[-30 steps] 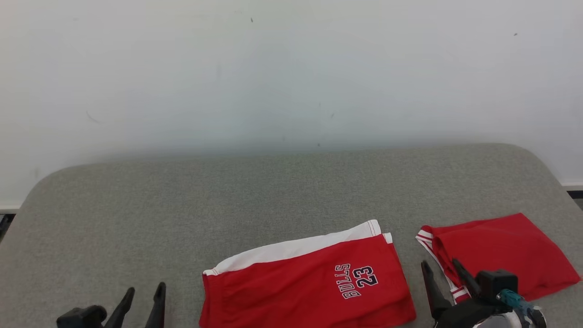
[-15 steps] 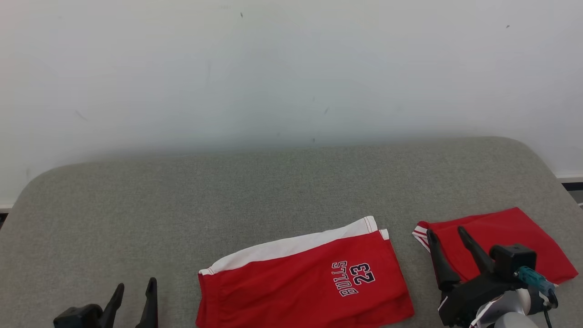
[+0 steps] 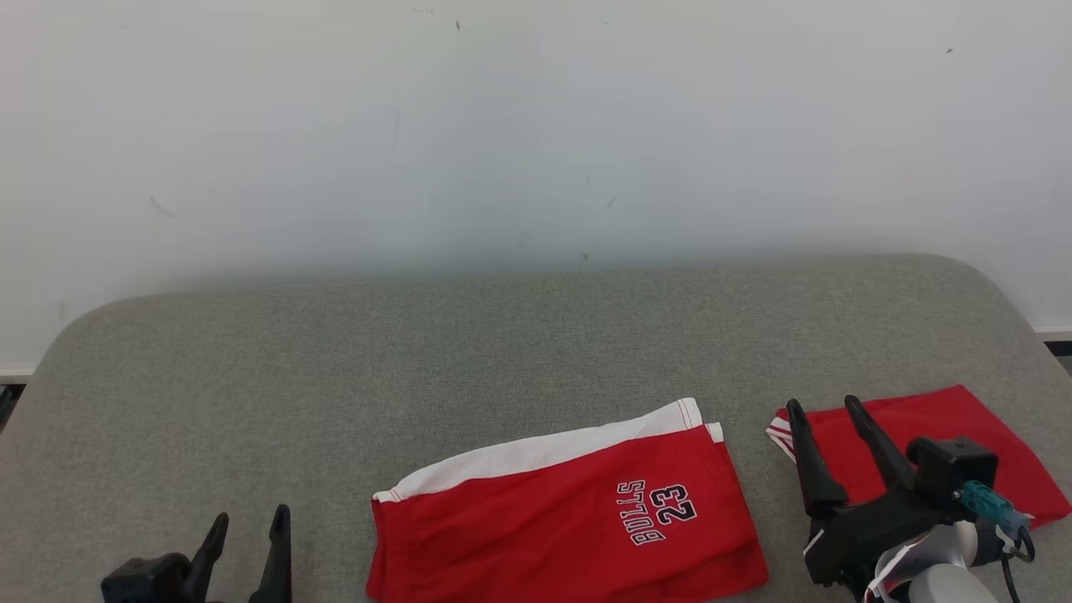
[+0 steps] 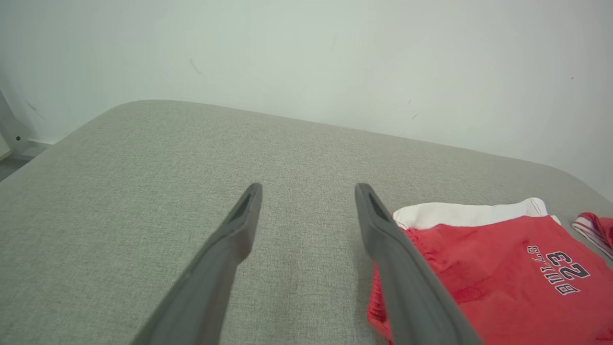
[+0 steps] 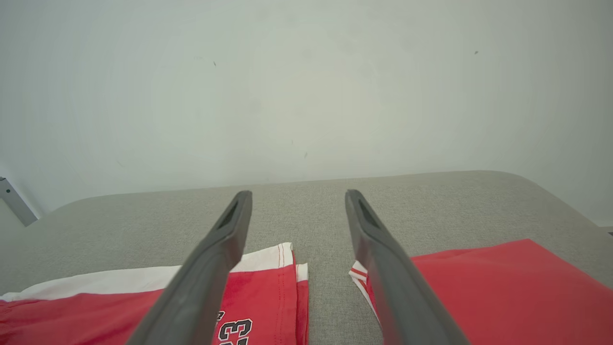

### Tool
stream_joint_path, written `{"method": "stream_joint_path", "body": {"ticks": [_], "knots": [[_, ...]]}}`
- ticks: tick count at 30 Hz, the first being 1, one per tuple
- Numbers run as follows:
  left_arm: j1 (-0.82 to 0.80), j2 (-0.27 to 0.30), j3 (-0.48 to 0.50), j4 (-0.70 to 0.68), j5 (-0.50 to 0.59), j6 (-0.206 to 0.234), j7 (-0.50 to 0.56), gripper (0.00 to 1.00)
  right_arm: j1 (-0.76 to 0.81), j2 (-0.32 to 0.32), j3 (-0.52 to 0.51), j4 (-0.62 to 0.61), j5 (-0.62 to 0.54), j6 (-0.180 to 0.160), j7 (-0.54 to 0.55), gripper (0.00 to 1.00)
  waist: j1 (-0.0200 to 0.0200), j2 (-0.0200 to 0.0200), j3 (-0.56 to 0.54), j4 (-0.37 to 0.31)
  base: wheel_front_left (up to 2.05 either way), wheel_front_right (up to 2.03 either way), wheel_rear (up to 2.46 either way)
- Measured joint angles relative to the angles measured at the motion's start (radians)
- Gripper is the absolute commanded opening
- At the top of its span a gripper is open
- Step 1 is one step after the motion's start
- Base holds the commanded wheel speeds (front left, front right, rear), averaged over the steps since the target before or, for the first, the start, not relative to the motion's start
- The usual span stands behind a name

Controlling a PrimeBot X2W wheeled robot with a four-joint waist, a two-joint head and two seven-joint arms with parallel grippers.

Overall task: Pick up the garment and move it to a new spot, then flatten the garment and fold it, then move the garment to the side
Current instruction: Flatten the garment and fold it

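1. The left gripper [image 3: 251,517], at the near left, is released, its fingers spread over the bare grey table [image 3: 502,335], gripping nothing.
2. The red shorts [image 3: 536,519], marked "BULLS 23", lie folded flat at the near edge, between the grippers.
3. The right gripper [image 3: 823,404], at the near right, is released and empty, over the left end of a second folded red garment [image 3: 955,414], which lies apart from the shorts.
4. A white wall [image 3: 502,126] stands at the far side.

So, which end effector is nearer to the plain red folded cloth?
Right. The right end effector is at the left edge of the cloth; the left end effector is far left, beyond the numbered shorts.
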Motion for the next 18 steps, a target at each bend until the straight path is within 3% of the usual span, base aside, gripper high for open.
{"method": "stream_joint_path", "body": {"ticks": [10,15,18], "knots": [[0.004,-0.016,-0.003,-0.039,0.046,0.0,0.038,1.0,0.005,0.001,0.003,-0.007,0.005,-0.011,0.032,1.0,0.0,0.0,0.002,0.008,0.0,0.0,0.0],[0.012,-0.02,-0.014,-0.061,0.06,0.0,0.062,1.0,0.003,0.005,-0.004,0.057,0.019,-0.058,0.154,1.0,0.0,0.0,0.007,0.015,0.0,0.0,0.0],[0.01,-0.026,-0.034,-0.083,0.08,0.0,0.083,1.0,-0.02,-0.014,0.012,0.125,0.007,-0.098,0.3,1.0,0.0,0.0,0.012,0.024,0.0,0.0,0.0]]}}
